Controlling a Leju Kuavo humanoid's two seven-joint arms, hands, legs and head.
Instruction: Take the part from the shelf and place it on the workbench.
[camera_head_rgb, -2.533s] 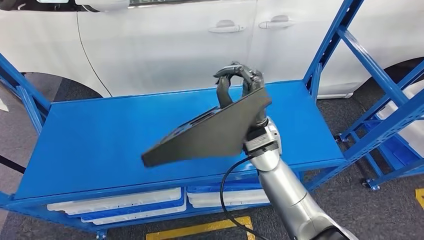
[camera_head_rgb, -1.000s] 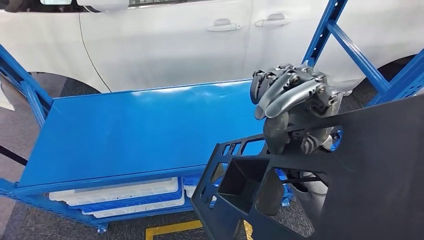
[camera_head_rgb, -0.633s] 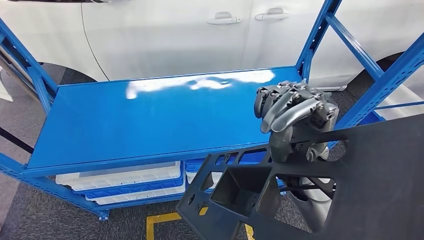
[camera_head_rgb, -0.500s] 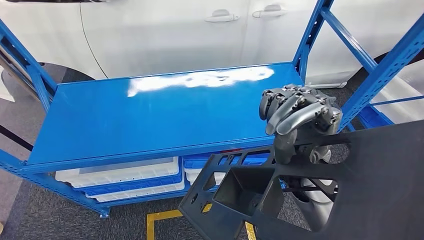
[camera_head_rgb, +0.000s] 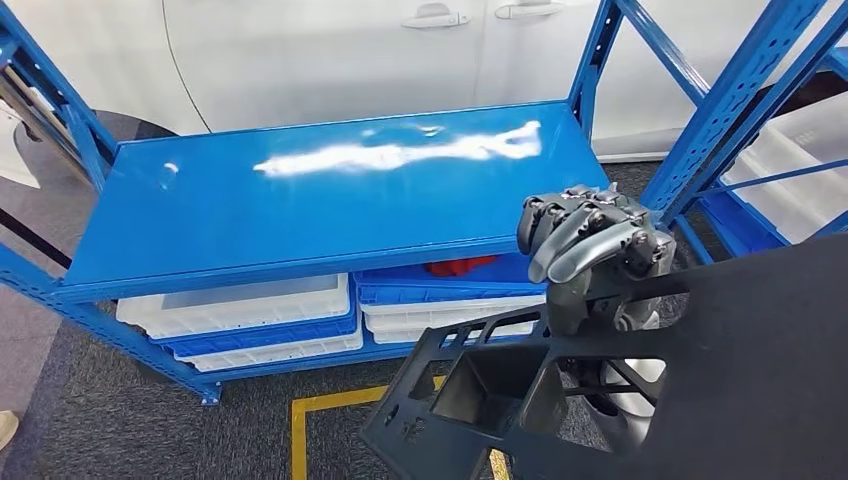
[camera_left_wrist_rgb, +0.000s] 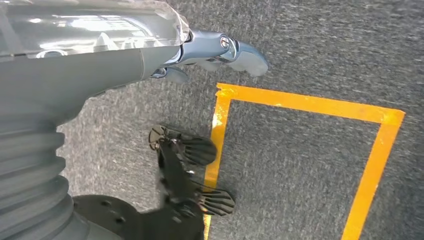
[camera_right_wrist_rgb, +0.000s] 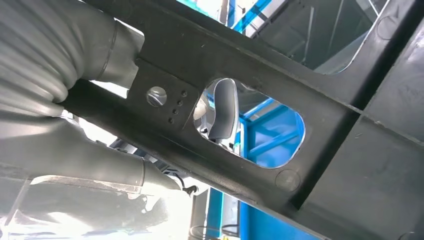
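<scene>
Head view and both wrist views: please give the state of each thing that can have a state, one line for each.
Large black plastic panel part: lifted off the shelf, tilted, held in the air.
Right hand: fingers curled over the panel's edge, gripping it.
Left hand: hanging over the grey floor, holding nothing; fingers apart or curled, cannot tell.
Blue metal shelf: upper board bare and shiny.
White plastic trays: stacked on the lower level.

- My right hand (camera_head_rgb: 590, 255) has pulled the part (camera_head_rgb: 700, 390) off the shelf (camera_head_rgb: 300, 215) and brought it in close.
- My head view has backed off and tilted down: the bins (camera_head_rgb: 240, 315) and yellow floor line (camera_head_rgb: 330, 405) now show.
</scene>
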